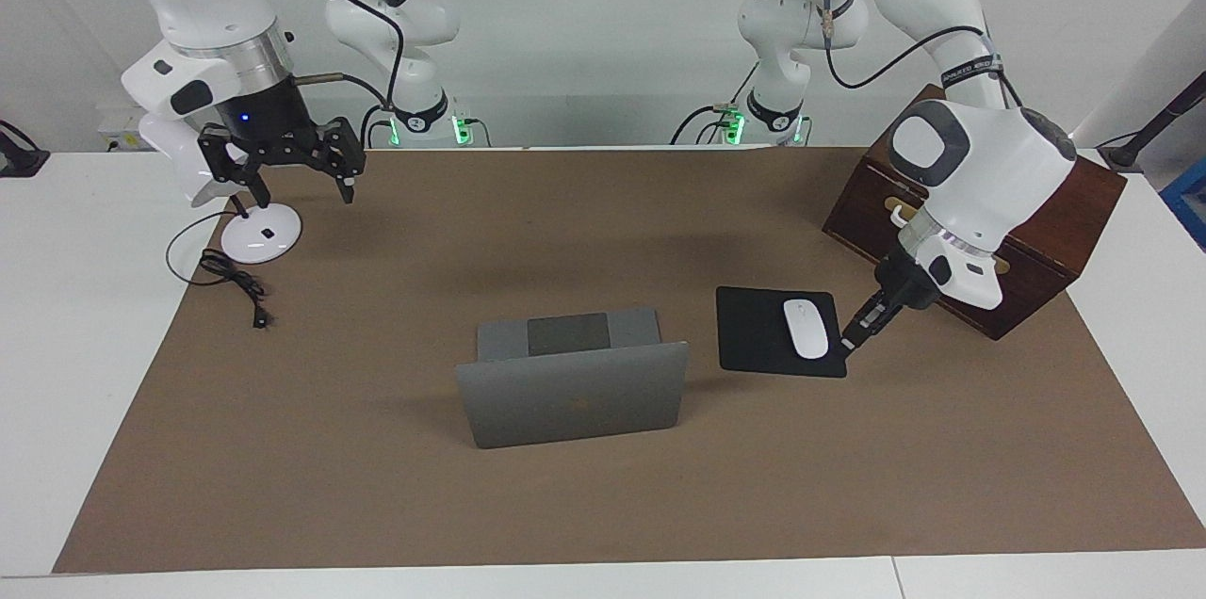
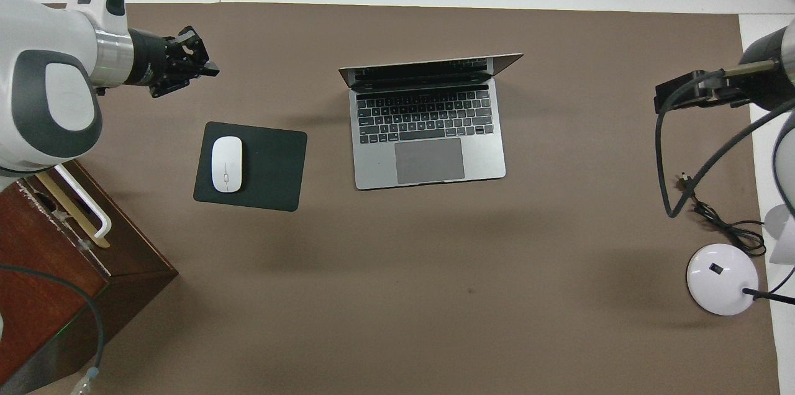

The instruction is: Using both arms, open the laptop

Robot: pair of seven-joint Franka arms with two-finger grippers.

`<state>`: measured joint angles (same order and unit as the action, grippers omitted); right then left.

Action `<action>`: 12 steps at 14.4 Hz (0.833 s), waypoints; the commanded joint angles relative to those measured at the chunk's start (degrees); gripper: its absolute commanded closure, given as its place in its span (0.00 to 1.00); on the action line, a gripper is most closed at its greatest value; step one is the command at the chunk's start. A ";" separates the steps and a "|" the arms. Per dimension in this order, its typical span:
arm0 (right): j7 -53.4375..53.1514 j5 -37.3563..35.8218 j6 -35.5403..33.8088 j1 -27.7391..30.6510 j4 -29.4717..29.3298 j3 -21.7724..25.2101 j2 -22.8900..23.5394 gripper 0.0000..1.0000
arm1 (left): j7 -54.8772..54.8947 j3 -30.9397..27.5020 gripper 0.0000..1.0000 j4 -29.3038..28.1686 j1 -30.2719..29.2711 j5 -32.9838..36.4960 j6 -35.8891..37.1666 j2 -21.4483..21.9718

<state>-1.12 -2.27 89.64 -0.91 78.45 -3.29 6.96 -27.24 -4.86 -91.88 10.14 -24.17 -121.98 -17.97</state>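
the left pincer is seen clenched on nothing, hung low just beside the mouse pad at the left arm's end of the table, while the right pincer is spread open, raised high over the table near the right arm's corner. the laptop is found mid-table, lid already raised past upright, touched by neither. the opening step is judged done; only withdrawal of both arms is called for next.
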 commanded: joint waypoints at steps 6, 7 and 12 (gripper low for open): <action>-0.73 1.57 4.65 2.05 11.35 0.48 -5.99 0.00 | 0.96 -3.05 1.00 7.94 -0.03 14.14 18.69 0.12; -0.64 1.57 5.01 2.05 12.15 0.65 -6.26 0.00 | 1.22 -3.40 1.00 7.94 0.06 14.85 20.89 0.73; -0.38 1.48 8.61 2.49 17.07 0.66 -8.45 0.00 | 4.46 -4.01 1.00 6.72 0.06 17.92 29.33 8.62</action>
<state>-1.24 -2.27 95.23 0.55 90.21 -2.30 1.77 -25.10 -8.51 -83.31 10.05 -8.41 -96.77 -14.58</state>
